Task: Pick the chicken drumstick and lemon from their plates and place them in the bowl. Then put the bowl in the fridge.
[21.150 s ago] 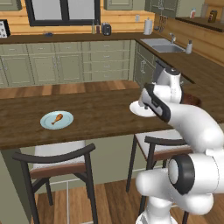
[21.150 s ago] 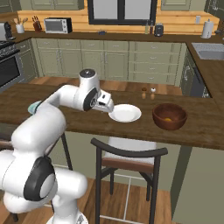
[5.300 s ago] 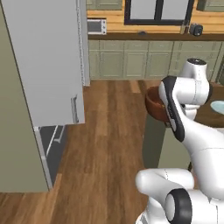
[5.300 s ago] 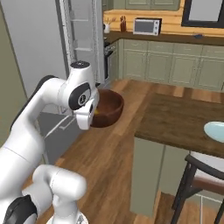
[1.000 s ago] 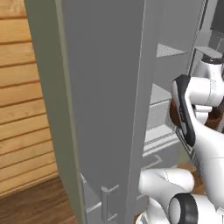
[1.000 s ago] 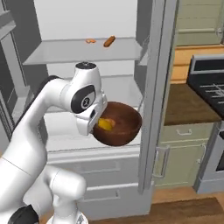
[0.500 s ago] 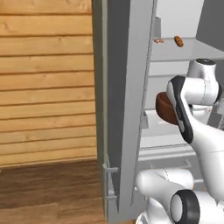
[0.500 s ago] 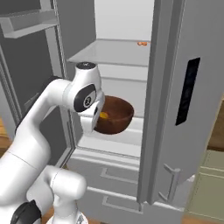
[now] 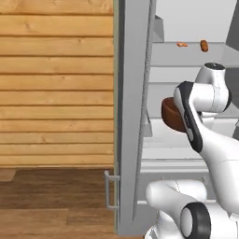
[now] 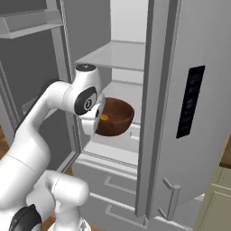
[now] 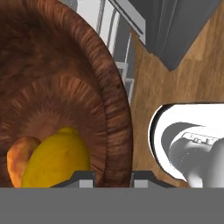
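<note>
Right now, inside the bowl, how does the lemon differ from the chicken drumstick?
The lemon is bright yellow; the chicken drumstick is orange-brown. The lemon lies mostly in view, while the drumstick is half hidden behind it. The lemon shows far more surface than the drumstick. Both rest touching at the bottom of the bowl.
</note>
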Controlling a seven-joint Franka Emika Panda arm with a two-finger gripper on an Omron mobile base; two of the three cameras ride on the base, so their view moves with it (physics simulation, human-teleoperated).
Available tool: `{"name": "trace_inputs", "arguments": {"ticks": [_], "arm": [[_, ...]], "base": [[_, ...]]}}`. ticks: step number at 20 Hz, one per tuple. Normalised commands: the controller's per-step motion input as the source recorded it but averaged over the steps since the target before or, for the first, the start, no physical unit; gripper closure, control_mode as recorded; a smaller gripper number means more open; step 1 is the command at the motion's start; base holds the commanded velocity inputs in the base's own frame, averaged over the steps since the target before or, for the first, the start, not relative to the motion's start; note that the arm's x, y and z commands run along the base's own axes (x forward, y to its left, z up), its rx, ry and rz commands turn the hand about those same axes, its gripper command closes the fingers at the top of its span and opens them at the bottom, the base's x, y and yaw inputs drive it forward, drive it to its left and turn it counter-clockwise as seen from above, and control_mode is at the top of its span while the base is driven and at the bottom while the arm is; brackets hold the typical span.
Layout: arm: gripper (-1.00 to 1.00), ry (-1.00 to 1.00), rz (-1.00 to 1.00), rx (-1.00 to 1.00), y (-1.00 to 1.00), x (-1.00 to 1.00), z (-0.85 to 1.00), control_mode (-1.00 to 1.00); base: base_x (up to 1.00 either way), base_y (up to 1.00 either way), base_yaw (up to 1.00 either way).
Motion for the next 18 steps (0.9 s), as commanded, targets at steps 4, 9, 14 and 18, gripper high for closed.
{"name": "trace_inputs", "arguments": {"ticks": [4,9,14,18], "arm": [[1.00,0.00,0.00,0.00,0.00,0.00,0.00,1.00],[1.00,0.00,0.00,0.00,0.00,0.00,0.00,1.00],[1.00,0.00,0.00,0.00,0.00,0.00,0.00,1.00],[1.00,0.00,-0.20,-0.02,-0.01,0.00,0.00,-1.00]], "base": [[0.00,0.00,-0.22],[0.00,0.02,-0.24],[0.00,-0.04,-0.12],[0.00,0.00,0.00]]}}
